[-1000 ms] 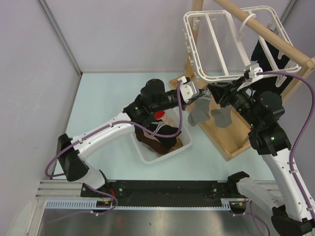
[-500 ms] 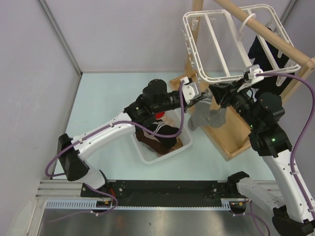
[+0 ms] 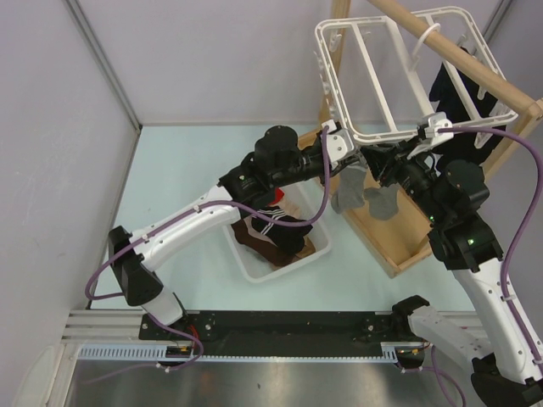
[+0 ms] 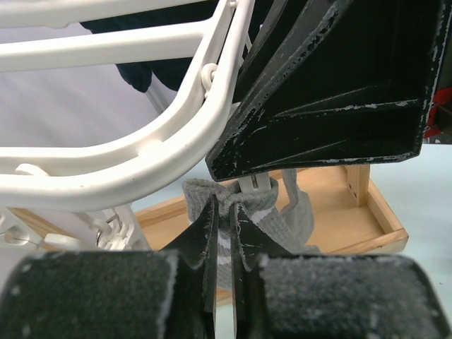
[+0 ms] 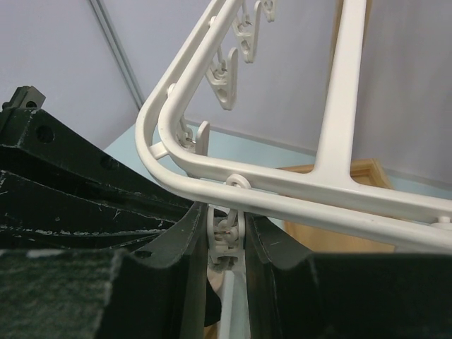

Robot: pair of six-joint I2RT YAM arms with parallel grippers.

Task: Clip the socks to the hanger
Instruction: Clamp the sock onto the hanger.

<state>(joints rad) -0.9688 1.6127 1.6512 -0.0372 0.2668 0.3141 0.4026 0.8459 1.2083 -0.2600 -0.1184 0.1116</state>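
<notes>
Nearest the arms' bases, a white basket (image 3: 242, 261) on the table holds a heap of dark socks (image 3: 276, 237), brown and black with white stripes. Beyond it, the left gripper (image 4: 224, 212) is pinched almost completely closed on the cuff of a grey sock (image 3: 348, 193), which hangs from its fingers just under the near left corner of the hanger (image 5: 296, 194). Meeting it from the other side, the right gripper (image 5: 226, 219) squeezes a small white clip (image 5: 226, 244) that dangles from the frame's rim directly above the raised cuff. Further back, a black sock (image 3: 448, 89) hangs at the frame's far right side, where the wooden pole (image 3: 475, 68) carries the hanger.
</notes>
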